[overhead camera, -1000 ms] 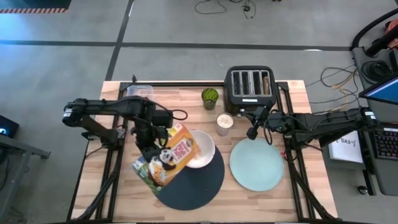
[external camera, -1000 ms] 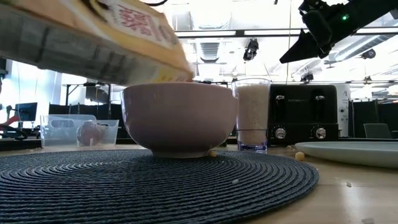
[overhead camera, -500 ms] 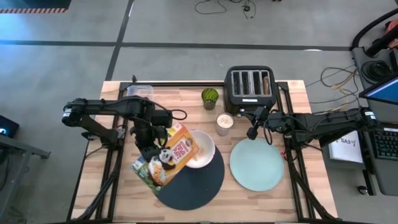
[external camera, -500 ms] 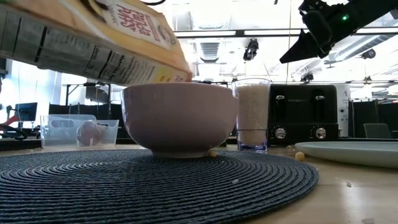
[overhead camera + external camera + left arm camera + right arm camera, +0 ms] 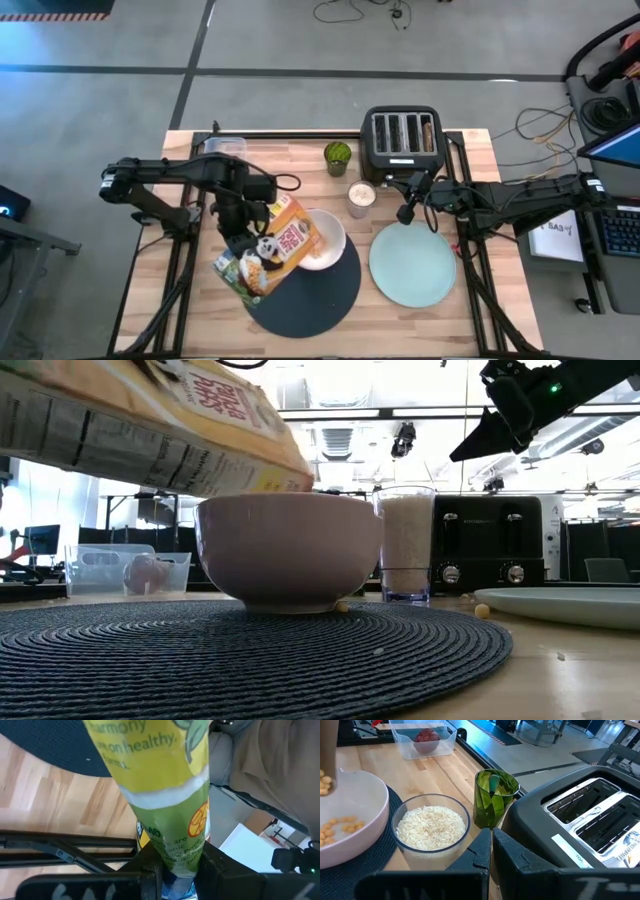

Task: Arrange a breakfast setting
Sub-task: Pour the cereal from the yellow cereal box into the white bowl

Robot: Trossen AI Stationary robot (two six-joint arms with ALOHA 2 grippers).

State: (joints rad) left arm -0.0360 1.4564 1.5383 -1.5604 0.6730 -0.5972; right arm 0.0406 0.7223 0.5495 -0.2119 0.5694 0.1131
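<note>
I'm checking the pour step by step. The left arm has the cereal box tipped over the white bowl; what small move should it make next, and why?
Probably hold the tilt a little longer. The left gripper grips the cereal box, whose mouth hangs over the white bowl, and the right wrist view shows only scattered cereal pieces inside. The right gripper waits shut near the toaster.

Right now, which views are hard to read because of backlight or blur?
Low view: bright ceiling lights behind leave the white bowl shaded and the right gripper a silhouette. Left wrist view: the yellow-green cereal box fills the middle of the frame, soft. High view: evenly lit.
</note>
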